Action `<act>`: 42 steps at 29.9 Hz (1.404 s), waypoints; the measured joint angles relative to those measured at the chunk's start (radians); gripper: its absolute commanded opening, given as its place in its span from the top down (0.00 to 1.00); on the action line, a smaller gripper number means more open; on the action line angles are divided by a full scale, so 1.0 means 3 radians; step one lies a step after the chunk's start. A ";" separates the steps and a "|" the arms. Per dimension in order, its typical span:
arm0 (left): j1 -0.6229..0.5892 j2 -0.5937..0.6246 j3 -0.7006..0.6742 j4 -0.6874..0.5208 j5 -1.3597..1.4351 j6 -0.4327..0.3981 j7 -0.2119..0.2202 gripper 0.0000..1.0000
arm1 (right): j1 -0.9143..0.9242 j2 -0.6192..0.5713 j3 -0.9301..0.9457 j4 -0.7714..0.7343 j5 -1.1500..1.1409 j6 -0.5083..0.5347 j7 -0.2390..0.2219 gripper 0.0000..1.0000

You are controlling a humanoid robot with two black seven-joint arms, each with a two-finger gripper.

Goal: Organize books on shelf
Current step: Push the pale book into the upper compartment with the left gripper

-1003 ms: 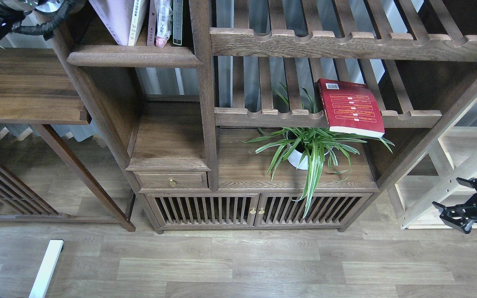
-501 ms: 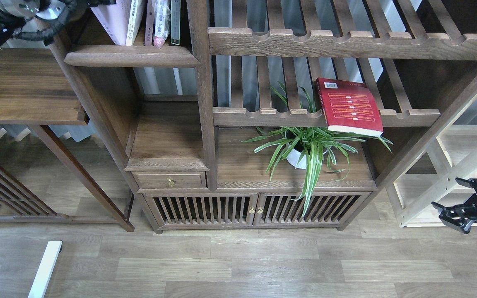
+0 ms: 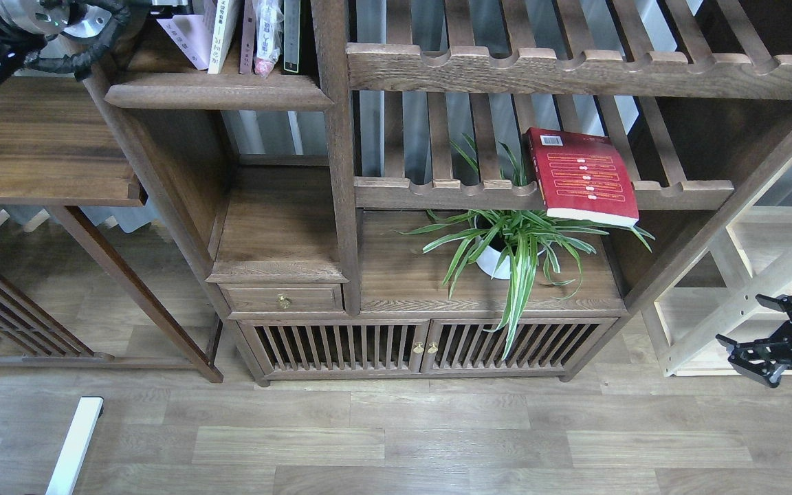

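Note:
The red book (image 3: 581, 175) with yellow text bands lies flat on the lower slatted rack, its front edge past the rail. The pale white-lavender book (image 3: 196, 34) stands tilted in the narrow shelf (image 3: 217, 93) at the top left, cut off by the frame's top. My left arm (image 3: 45, 20) reaches toward it. A grey part that may be the left gripper (image 3: 170, 8) sits on the book's top edge, and its fingers cannot be told apart. My right gripper (image 3: 741, 320) is open and empty at the lower right, far from the books. No yellow-green cover shows.
A plastic-wrapped pink item (image 3: 269, 34) and a thin dark-spined book (image 3: 291, 34) stand right of the lavender book. A potted spider plant (image 3: 506, 247) sits under the red book. A wide plain board (image 3: 38, 144) is at the left, and a light wooden frame (image 3: 746, 295) at the right.
The lavender book has tilted and risen a little, so more of the shelf board shows under it. My left arm has shifted right along the top edge. The right gripper and red book have held still.

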 measured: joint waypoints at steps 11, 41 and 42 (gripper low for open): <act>0.0000 -0.0026 0.0009 -0.0006 0.0123 -0.0015 -0.0004 0.99 | -0.0001 0.0006 0.0010 -0.0005 0.0000 0.0000 0.0000 0.11; -0.0052 -0.0161 0.0172 -0.0101 0.0744 -0.0378 0.0012 1.00 | -0.0031 0.0016 0.0019 -0.0015 0.0000 -0.0015 0.0000 0.11; -0.0052 -0.0177 0.0174 -0.0101 0.0764 -0.0378 0.0012 1.00 | -0.0031 0.0016 0.0019 -0.0015 0.0000 -0.0015 0.0000 0.11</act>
